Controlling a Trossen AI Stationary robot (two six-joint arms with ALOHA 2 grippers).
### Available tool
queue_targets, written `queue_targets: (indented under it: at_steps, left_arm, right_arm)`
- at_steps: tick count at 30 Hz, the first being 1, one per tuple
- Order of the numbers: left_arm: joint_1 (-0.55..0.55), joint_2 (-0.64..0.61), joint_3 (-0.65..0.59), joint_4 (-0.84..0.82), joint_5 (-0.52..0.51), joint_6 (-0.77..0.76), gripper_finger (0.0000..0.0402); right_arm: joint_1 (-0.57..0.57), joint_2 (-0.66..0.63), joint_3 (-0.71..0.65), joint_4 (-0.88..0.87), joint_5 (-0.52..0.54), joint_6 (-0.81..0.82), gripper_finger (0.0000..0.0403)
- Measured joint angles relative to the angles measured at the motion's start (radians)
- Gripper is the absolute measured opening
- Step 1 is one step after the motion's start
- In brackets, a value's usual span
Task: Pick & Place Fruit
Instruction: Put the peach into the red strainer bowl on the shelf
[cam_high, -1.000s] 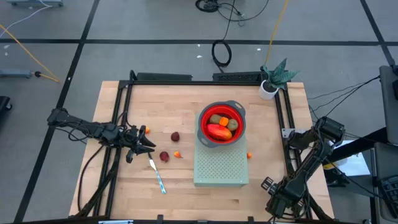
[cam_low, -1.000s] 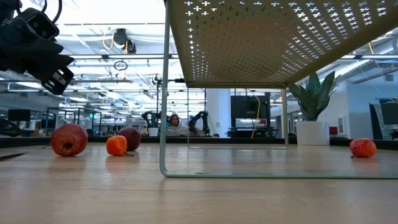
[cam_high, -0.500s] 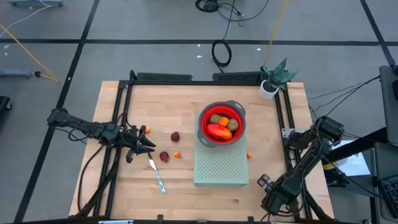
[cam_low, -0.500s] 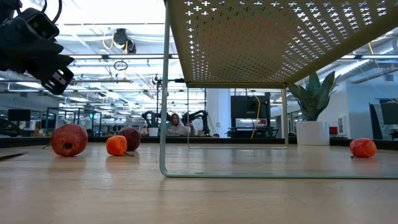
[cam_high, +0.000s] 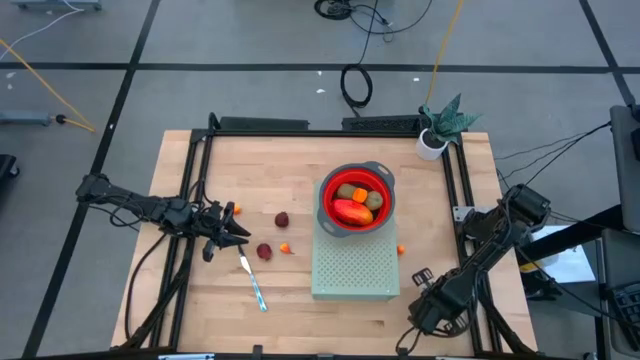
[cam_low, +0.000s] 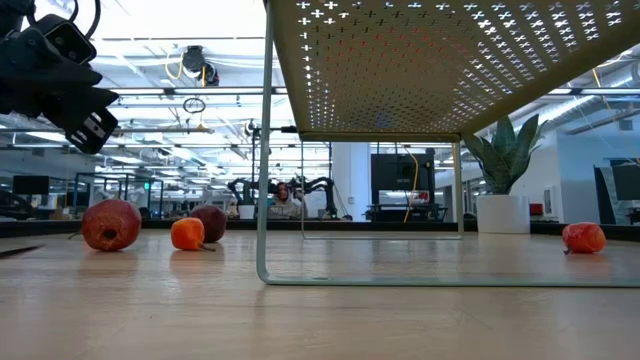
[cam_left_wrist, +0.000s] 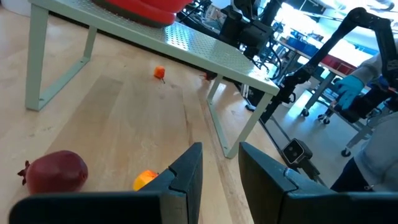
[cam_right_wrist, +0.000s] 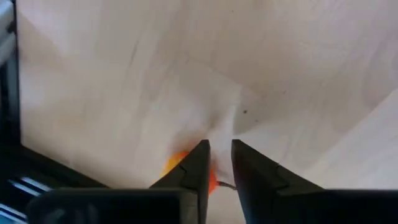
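1. The left end effector (cam_high: 232, 232) hovers over the left part of the tabletop (cam_high: 200, 300), fingers apart and empty.
2. Loose fruit lies just ahead of it, toward the stand (cam_high: 355, 268): one dark red ball (cam_high: 264, 251) is nearest, with a tiny orange ball (cam_high: 286, 248) beyond it and a second red ball (cam_high: 282, 219) nearby.
3. The left arm is far nearer these pieces.
4. The bowl (cam_high: 384, 178) on the stand already holds the long red-orange fruit (cam_high: 352, 211).
5. The right end effector (cam_high: 420, 278) is low at the front right. An orange bit (cam_right_wrist: 177, 163) shows by it, and I cannot tell whether it is clamped.
6. The orange ball by the stand (cam_high: 400, 250) looks best suited to the right arm.
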Motion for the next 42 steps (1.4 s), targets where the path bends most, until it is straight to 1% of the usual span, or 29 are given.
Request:
queue_targets:
  at_steps: [4,10,12,14,17,21,24,28,30,33,37,42]
  left_arm:
    - [0.000,0.000,0.000,0.000,0.000,0.011,0.0102]
    - [0.001,0.000,0.000,0.000,-0.005,0.034,0.0102]
    - [0.001,0.000,0.000,0.000,-0.005,0.033,0.0102]
    - [0.001,0.000,0.000,0.000,-0.005,0.033,0.0102]
    - [0.001,0.000,0.000,0.000,-0.005,0.032,0.0102]
    - [0.001,0.000,0.000,0.000,-0.005,0.030,0.0102]
    - [0.000,0.000,0.000,0.000,-0.005,0.030,0.0102]
    - [0.000,0.000,0.000,0.000,-0.006,0.031,0.0102]
    - [0.000,0.000,0.000,0.000,-0.006,0.031,0.0102]
    - [0.000,0.000,0.000,0.000,-0.006,0.042,0.0102]
    - [0.000,0.000,0.000,0.000,-0.006,0.068,0.0102]
    - [0.000,0.000,0.000,-0.001,0.003,0.059,0.0102]
  right_arm:
    - [0.002,0.000,0.000,0.004,-0.016,0.052,0.0099]
    - [0.000,0.000,0.000,0.000,0.019,0.048,0.0162]
    - [0.000,0.000,0.000,0.002,0.041,0.036,0.0177]
    - [-0.005,0.000,0.000,-0.001,0.039,0.012,0.0185]
    - [-0.018,0.000,0.000,-0.001,0.038,0.012,0.0188]
    - [-0.044,0.000,0.000,-0.013,0.031,0.081,0.0178]
    - [-0.072,0.000,0.001,-0.020,-0.028,0.131,0.0169]
    - [-0.114,0.000,0.001,-0.034,-0.141,0.192,0.0162]
    - [-0.129,0.000,0.001,-0.036,-0.177,0.228,0.0161]
    - [-0.145,0.000,0.001,-0.036,-0.196,0.276,0.0160]
    - [-0.168,0.000,0.001,-0.034,-0.197,0.314,0.0160]
    - [-0.209,-0.004,0.001,-0.036,-0.200,0.351,0.0160]
